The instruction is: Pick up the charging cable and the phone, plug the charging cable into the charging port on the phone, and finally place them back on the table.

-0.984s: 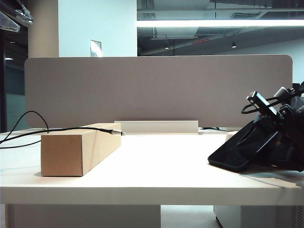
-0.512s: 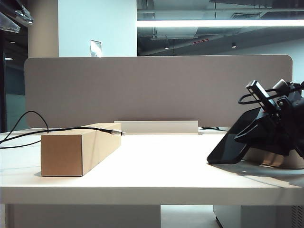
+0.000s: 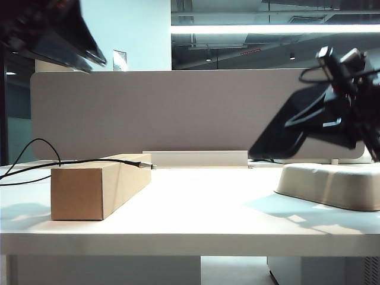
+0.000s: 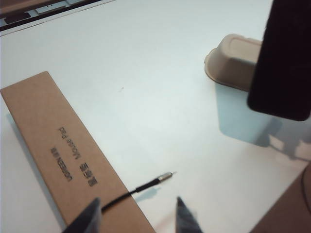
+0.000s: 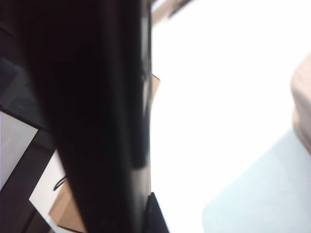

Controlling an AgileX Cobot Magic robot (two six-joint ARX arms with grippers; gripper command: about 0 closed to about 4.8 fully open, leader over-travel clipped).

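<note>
White table, phone aloft

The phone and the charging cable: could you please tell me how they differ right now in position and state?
The phone is lifted clear of the table, tilted above the cream tray; the charging cable lies across the cardboard box, its plug tip overhanging the edge. The phone is clamped by the right gripper; the cable is ungrasped, with the left gripper above it, fingers open. The phone is a broad slab; the cable is a thin cord. Both are black.
</note>
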